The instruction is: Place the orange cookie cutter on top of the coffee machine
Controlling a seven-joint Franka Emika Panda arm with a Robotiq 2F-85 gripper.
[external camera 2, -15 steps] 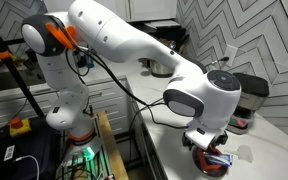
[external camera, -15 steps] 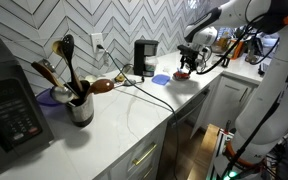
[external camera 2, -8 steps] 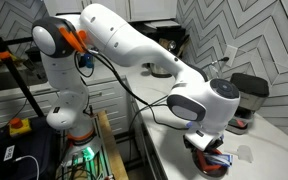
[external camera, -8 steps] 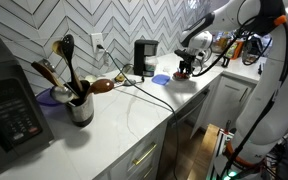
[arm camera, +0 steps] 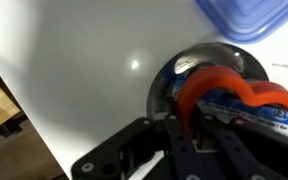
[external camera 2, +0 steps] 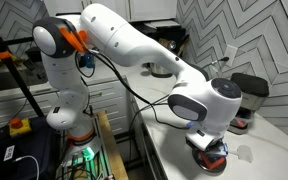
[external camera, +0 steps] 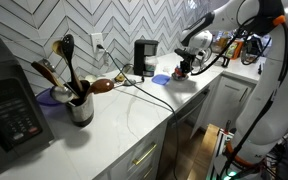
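Small orange-red plastic cookie cutter [arm camera: 224, 85] is clamped in the gripper just above the white surface [arm camera: 74, 60], 3 o'clock of the black boxy coffee machine [external camera: 144, 55]. Likely light, stiff, slick, so pinch across the thin rim. Gripper [arm camera: 199, 122] fingers are clamped on the rim.

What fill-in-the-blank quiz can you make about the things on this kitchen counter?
1. The cookie cutter at the end effector is ___ in colour.
2. The flat piece lying beside it is light ___.
3. The coffee machine by the tiled wall has a ___ body.
4. The counter under all of them is ___.

Missing words: orange, blue, black, white.
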